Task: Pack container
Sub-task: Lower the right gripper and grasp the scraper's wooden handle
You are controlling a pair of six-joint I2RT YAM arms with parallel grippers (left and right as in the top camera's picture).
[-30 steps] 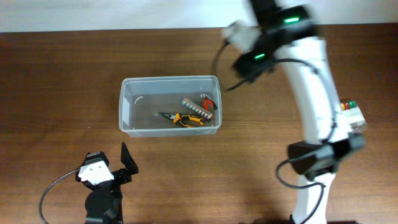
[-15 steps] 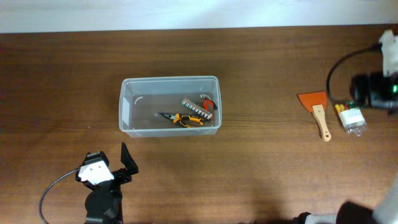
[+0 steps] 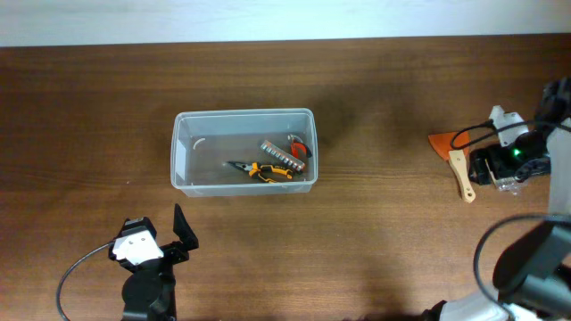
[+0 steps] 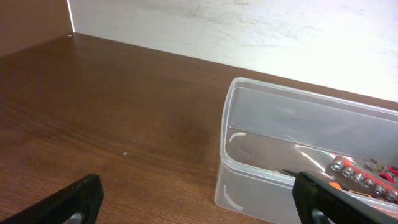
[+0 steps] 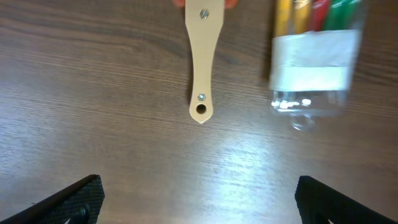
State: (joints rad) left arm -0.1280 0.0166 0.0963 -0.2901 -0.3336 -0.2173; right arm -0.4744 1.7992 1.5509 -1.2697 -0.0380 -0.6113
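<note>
Edging wood table, pale wall; left pincer, right pincer spread wide, empty.

On the counter, the container holds pliers; well to my right, a scraper lies just left of the marker box.
</note>
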